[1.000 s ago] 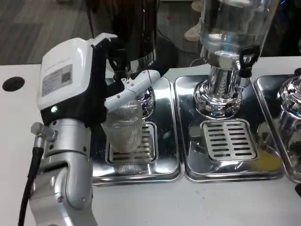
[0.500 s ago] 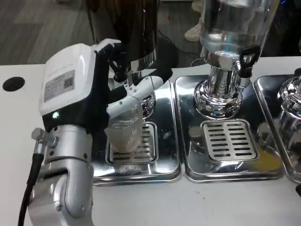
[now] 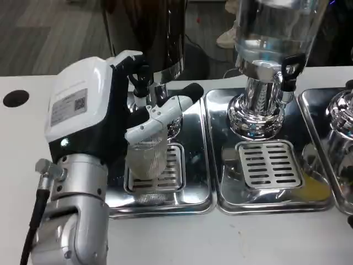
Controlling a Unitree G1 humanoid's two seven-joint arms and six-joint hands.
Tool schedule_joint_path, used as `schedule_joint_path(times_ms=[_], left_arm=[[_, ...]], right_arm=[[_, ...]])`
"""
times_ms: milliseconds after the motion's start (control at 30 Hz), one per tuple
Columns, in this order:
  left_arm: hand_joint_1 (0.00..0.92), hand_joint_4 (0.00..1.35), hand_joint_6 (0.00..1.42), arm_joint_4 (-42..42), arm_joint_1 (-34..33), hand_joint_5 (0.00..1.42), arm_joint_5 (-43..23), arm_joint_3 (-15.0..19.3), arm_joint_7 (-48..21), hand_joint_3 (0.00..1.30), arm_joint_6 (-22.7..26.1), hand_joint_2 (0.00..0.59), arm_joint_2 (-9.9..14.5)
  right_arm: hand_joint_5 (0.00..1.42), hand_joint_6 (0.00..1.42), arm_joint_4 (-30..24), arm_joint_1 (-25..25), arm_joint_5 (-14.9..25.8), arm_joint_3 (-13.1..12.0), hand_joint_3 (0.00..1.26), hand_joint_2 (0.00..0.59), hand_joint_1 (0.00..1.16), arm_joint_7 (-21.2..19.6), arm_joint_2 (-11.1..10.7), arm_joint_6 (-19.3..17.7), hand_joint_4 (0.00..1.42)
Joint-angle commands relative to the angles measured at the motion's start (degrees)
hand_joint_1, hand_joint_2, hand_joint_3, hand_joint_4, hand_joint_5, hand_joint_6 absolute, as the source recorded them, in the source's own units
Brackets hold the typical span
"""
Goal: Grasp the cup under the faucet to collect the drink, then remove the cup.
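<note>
Centrally, the robot's left hand [image 3: 105, 113] is at the dark dispenser's faucet [image 3: 144, 83], above a clear ribbed cup standing on the drip grille.

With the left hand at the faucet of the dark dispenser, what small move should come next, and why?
Probably keep working the faucet's lever so that the cup fills. The cup stands on the drip grate, roughly below the spout of the dark dispenser, and the cup looks empty, so filling seems not yet done.
</note>
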Motion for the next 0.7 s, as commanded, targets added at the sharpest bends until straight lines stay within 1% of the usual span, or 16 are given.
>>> schedule_joint_path(times_ms=[33,433,567,700], left_arm=[[0.03,0.32,1.04,0.34,2.39,0.84,-0.27,-1.43,-0.63,0.38,-1.04,0.062,0.1],[0.035,0.32,1.02,-0.16,4.02,0.84,-0.41,-2.24,0.15,0.38,-1.66,0.063,0.07],[0.04,0.32,1.02,-0.28,4.49,0.84,-0.81,-2.22,0.17,0.38,-1.7,0.063,0.05],[0.043,0.32,1.02,-0.74,5.12,0.84,-0.92,-2.16,0.31,0.38,-1.89,0.063,0.01]], right_arm=[[0.16,0.0,0.01,0.21,0.92,-0.1,0.28,0.292,0.51,0.25,-0.44,-0.73,0.2],[0.16,0.0,-0.84,0.24,0.9,-0.53,0.28,0.292,0.51,0.16,-0.67,-0.76,0.2],[0.16,0.0,-1.71,0.24,-0.21,-1.02,0.28,0.292,0.51,-0.24,-0.81,-1.22,0.2],[0.16,0.0,-1.89,0.08,-0.21,-1.07,0.28,0.292,0.51,-0.1,-0.81,-1.0,0.2]])
